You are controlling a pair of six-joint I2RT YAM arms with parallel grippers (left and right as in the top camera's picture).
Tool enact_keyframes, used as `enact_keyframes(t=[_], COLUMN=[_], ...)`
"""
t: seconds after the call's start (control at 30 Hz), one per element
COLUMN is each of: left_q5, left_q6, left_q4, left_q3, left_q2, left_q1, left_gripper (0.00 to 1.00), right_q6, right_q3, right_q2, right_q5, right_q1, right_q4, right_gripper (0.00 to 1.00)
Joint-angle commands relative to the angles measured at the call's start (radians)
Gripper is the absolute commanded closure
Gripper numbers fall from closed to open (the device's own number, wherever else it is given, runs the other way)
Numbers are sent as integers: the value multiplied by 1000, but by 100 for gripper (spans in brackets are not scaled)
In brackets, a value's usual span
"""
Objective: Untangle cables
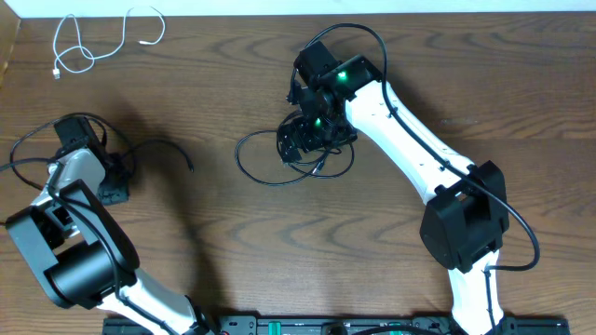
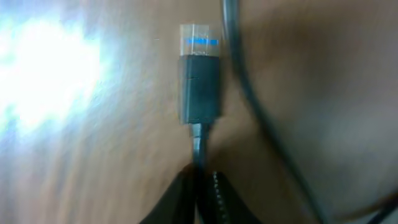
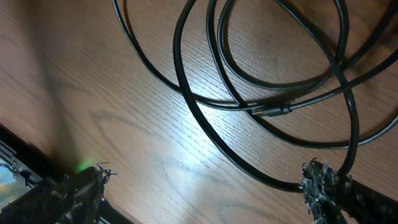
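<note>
Where the overhead camera looks down, we see a dark brown wooden table (image 1: 223, 233) with a wavy grain, a pale strip (image 1: 279, 7) along its far edge and a black rail (image 1: 279, 326) along the near edge between the arm bases. Lamp glare lies as a bright patch on the wood in both wrist views. We find the thin white cable (image 1: 93, 42) in loose loops at the far left corner, well apart from both arms. Near the middle of the table the black cables (image 1: 317, 166) lie in overlapping loops. The right arm (image 1: 400, 126) reaches in from the near right, bent at the elbow, with its wrist over the right side of that pile. From its wrist camera we see the right gripper (image 3: 199, 186) spread wide and holding nothing, its fingers (image 3: 81, 186) at the two lower corners and the loops crossing on the wood beyond them. One strand passes just beside the finger on the picture's right, and we cannot tell whether they touch. The left arm (image 1: 84, 261) folds back on itself at the left side, its wrist low over the table. From its camera we see the left gripper (image 2: 200, 183) pinched shut on a single black cable (image 2: 199, 140) right behind its dark plug (image 2: 200, 87), whose pale tip bears a blue mark. A black strand (image 2: 261, 124) curves past just right of the plug.
</note>
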Motion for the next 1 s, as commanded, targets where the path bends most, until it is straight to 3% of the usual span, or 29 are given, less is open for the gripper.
enact_keyframes(t=[0.0, 0.4, 0.47, 0.5, 0.53, 0.67, 0.8, 0.97], left_q5=[-7, -8, -7, -7, -7, -7, -4, 173], left_q6=[158, 377, 376, 376, 376, 376, 376, 391], left_q4=[23, 27, 18, 14, 10, -8, -34, -68], left_q3=[-8, 43, 48, 50, 51, 55, 55, 55], left_q2=[65, 65, 64, 61, 58, 8, -75, -158], left_q1=[0, 0, 0, 0, 0, 0, 0, -2], left_gripper=[92, 91, 83, 70, 64, 57, 37, 33], right_q6=[-15, -14, -14, -14, -14, -10, -11, -41], right_q3=[-3, -3, -3, -3, -3, -3, -3, -3], right_q2=[-28, -28, -28, -28, -28, -28, -28, -28], right_q5=[1, 1, 1, 1, 1, 1, -28, -132], right_q1=[3, 5, 5, 5, 5, 5, 5, 13], right_q4=[-3, -2, -1, -1, -2, -3, 18, 91], right_gripper=[1, 1, 1, 1, 1, 1, 1, 1])
